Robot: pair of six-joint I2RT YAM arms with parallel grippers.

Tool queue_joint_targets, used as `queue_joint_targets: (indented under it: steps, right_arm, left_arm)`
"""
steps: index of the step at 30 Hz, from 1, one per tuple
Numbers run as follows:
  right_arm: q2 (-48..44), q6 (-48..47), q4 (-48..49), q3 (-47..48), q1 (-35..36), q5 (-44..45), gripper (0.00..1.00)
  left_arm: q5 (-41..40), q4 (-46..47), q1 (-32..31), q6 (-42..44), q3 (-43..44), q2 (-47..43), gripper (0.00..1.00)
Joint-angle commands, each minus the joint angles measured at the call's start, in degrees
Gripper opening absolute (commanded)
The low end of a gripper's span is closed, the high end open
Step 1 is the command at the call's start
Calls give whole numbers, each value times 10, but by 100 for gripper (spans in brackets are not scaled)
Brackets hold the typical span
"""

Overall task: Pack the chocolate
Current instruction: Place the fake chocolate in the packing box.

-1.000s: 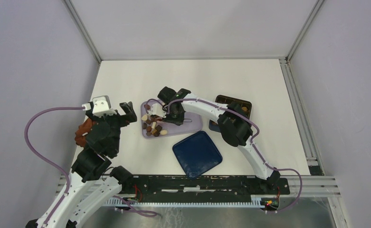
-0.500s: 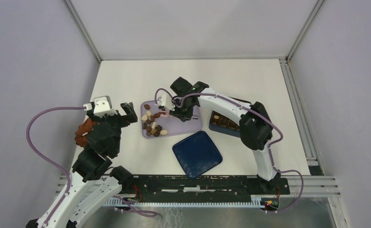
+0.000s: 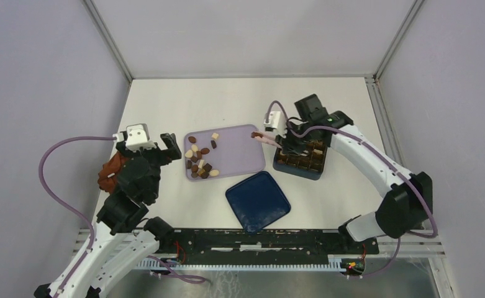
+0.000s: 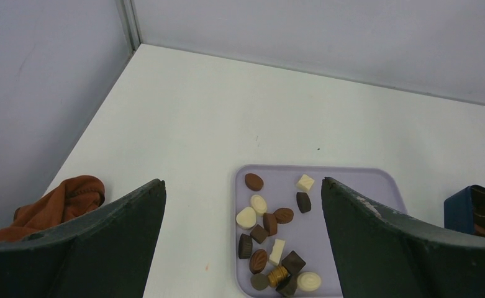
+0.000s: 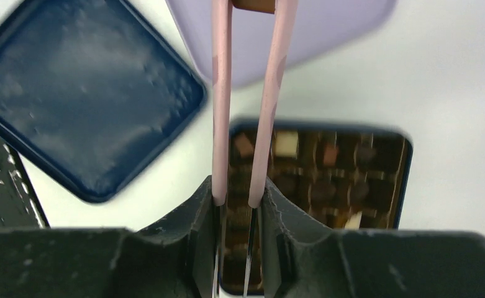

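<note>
Several pieces of chocolate (image 3: 199, 160) (image 4: 277, 236), dark, brown and cream, lie on the left half of a lavender tray (image 3: 240, 155) (image 4: 351, 186). My right gripper (image 3: 287, 143) (image 5: 238, 198) is shut on pink tongs (image 3: 266, 138) (image 5: 246, 105). The tong tips pinch one brown chocolate piece (image 3: 256, 134) (image 5: 255, 5) over the tray's right edge. Below the tongs sits a blue box (image 3: 299, 172) (image 5: 326, 127), its compartments holding chocolates. My left gripper (image 3: 171, 149) (image 4: 243, 182) hovers open left of the tray, holding nothing.
The dark blue lid (image 3: 257, 200) (image 5: 84, 105) lies in front of the tray. A reddish-brown cloth (image 3: 109, 172) (image 4: 59, 202) is bunched at the table's left edge, beside the left arm. Grey walls close in the table at the back and sides.
My right arm has swung right from the chocolates on the tray to above the blue box, carrying the tongs with one brown piece. The left arm has barely moved.
</note>
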Motion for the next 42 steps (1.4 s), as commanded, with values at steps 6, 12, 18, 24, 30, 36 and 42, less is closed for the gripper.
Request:
queue_joint_targets:
  steps: [6, 12, 18, 24, 30, 36, 42]
  right_arm:
    - [-139, -72, -44, -154, -166, -31, 8]
    - [-149, -132, -78, -206, -258, -10, 10]
    - [-130, -166, -87, -235, -304, 3, 11]
    - [-114, -173, -88, -244, -307, 3, 13]
    - [-101, -165, -72, -253, -307, 25, 15]
    - [-92, -161, -68, -260, -308, 36, 18]
    - [-86, -158, -65, -258, -309, 41, 28]
  left_arm:
    - [-11, 9, 2, 24, 0, 25, 99]
    - [-13, 6, 3, 23, 0, 35, 99]
    - [-13, 5, 3, 24, 1, 42, 99]
    - [-12, 5, 3, 23, 1, 44, 99]
    - [-10, 4, 3, 23, 2, 43, 99]
    - [-8, 4, 3, 23, 2, 42, 99]
    - [-8, 3, 3, 23, 3, 42, 99]
